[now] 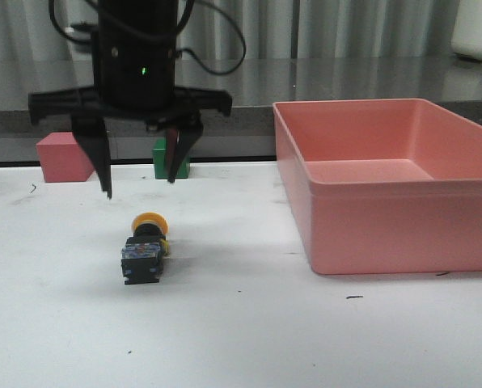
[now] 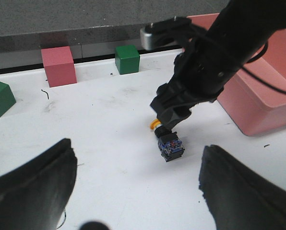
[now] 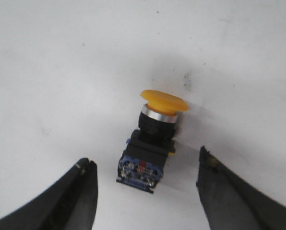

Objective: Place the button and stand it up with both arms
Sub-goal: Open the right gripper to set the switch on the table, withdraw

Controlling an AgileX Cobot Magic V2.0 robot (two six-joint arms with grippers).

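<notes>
- Button (image 1: 145, 247) lies on its side on white surface (image 1: 249, 331), yellow cap twd the back, base twd camera.
- Right hand (image 1: 138, 187) hangs just above it, fingers spread, not touching.
- Left hand (image 2: 133, 191) nearer the front, fingers wide apart, holding nothing.
- Pink bin (image 1: 386, 182) to the right; red cube (image 1: 63, 157) & green cube (image 1: 171, 160) behind.

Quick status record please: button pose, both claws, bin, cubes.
button: lying on its side on the table, yellow cap pointing away from the robot
right claw: open, above the button, not touching
left claw: open, holding nothing
pink bin: right of button, apart
red cube: far edge
green cube: far edge
</notes>
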